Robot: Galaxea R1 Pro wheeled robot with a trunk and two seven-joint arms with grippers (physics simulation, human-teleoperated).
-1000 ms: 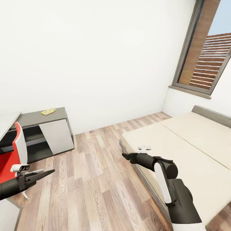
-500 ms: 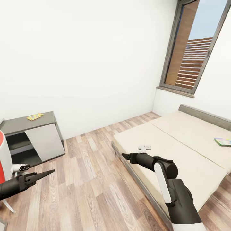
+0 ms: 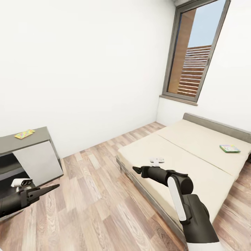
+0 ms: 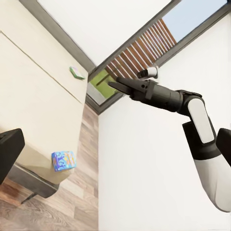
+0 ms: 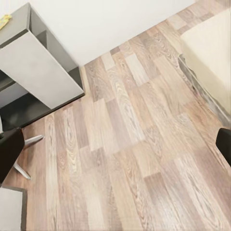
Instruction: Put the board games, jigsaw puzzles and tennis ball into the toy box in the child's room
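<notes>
Two board games are lying on the bed, and I am looking for them while I am rolling through the room. One green board game is sitting on the bed's far side, near the headboard, below the window. From my left wrist I am also seeing a blue board game lying near the bed's corner.

My left gripper is hanging over the wood floor, away from the bed, and its fingers are looking wide apart with nothing in them. My right gripper is floating just by the bed's near edge, also holding nothing, but I cannot tell how wide it is open.

Both games are well away from my grippers. I think I should be driving closer to the bed first, slowly, so my arms are not bumping the frame. Another colorful flat toy is lying on the gray cabinet, across the floor from the bed.
</notes>
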